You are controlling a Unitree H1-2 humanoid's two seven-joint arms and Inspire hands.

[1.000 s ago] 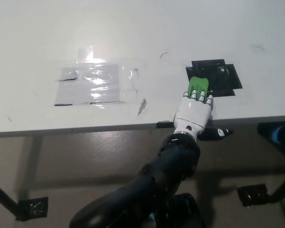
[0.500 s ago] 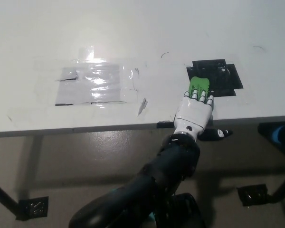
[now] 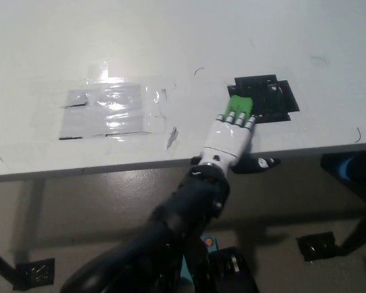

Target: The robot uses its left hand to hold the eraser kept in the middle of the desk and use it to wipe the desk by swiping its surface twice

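Grasp step: left hand (image 3: 227, 139) rests on the bench (image 3: 171, 49), fingers (image 3: 238, 117) clenched over the green eraser (image 3: 239, 105). Next comes a flat sideways swipe, likely needing steady downward pressure.

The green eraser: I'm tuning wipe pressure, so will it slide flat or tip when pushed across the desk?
The eraser looks low and blocky under the left hand, so it probably slides flat rather than tipping. It seems small and likely light. The desk looks smooth, so it may skid easily.

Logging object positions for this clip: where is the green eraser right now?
In the head view, the green eraser lies right of centre near the desk's front edge, under the left hand's fingertips, against the black patch.
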